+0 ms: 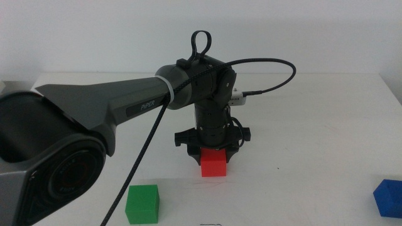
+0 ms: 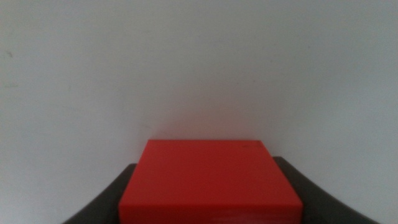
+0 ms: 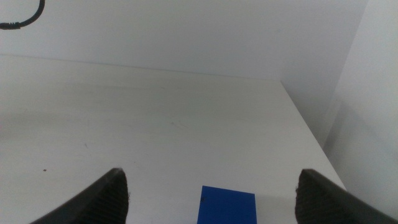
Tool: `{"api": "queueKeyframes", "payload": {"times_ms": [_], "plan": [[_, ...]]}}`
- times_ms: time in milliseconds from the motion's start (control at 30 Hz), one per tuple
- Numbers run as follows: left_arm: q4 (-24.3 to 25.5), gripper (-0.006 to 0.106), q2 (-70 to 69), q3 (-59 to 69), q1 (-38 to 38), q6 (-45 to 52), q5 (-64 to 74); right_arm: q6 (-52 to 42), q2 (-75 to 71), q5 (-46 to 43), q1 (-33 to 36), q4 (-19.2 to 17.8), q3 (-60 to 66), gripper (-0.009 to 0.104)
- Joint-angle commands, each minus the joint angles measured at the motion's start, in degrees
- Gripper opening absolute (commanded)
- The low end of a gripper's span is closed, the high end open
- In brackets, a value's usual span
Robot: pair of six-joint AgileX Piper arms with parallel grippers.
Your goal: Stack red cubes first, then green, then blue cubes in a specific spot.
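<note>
at the near left of the white worktop (image 1: 326,113) in the middle view, a green cube (image 1: 142,203), resting flat and alone, well apart from everything else. reaching in from the left, a grey arm (image 1: 94,119) marked "piper", bent down at the wrist near the middle of the worktop, with a black cable (image 1: 264,75) looping off its top. under that wrist, the left end effector (image 1: 213,154), pointing straight down, jaws set on either side of the red cube (image 1: 213,162) and clamped against it. red cube sitting at the centre of the worktop, its lower part showing below the jaws; whether its base touches the surface or hangs just above cannot be told. in the left wrist view, the same red cube (image 2: 208,182) filling the gap between the two dark jaws, with plain white surface beyond. further right, at the near right edge of the middle view, a blue cube (image 1: 389,197), partly cut off by the frame and well apart from the red one. in the right wrist view, the right end effector (image 3: 211,202), jaws spread wide apart and gripping nothing, pointing nearly level, short of the blue cube (image 3: 227,205), which lies beyond the jaws on the worktop (image 3: 155,118) near its right-hand edge.
</note>
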Motion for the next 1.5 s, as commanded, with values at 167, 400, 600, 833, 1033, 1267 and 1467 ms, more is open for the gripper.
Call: {"api": "queueKeyframes", "payload": {"times_ms": [167,400,600,833,1033,1267,1467], "plan": [[-0.9,0.0,-3.6,-1.6,-0.2,0.2,0.9,-0.5,-1.1,-4.6,-0.3,-0.7,-1.0,0.082],[-2.6,0.004,-3.6,-1.6,-0.2,0.8,1.7,-0.5,-1.1,-4.6,-0.3,-0.7,-1.0,0.082],[-2.6,0.023,-3.6,-1.6,-0.2,2.2,2.3,-0.5,-1.1,-4.6,-0.3,-0.7,-1.0,0.082],[-2.7,0.071,-3.6,-1.6,-0.1,3.5,2.2,-0.5,-1.1,-4.6,-0.3,-0.7,-1.0,0.082],[-3.1,0.094,-5.1,-1.7,-0.1,4.3,2.5,-0.5,-1.1,-4.6,-0.3,-0.7,-1.0,0.082],[2.5,0.094,-15.9,-1.7,1.2,7.2,8.5,-0.5,-1.1,-4.6,-0.3,-0.7,-1.0,0.082],[7.5,0.094,-26.4,4.6,5.4,9.5,13.6,-0.5,-1.1,-4.6,-0.3,-0.7,-1.0,0.082]]}}
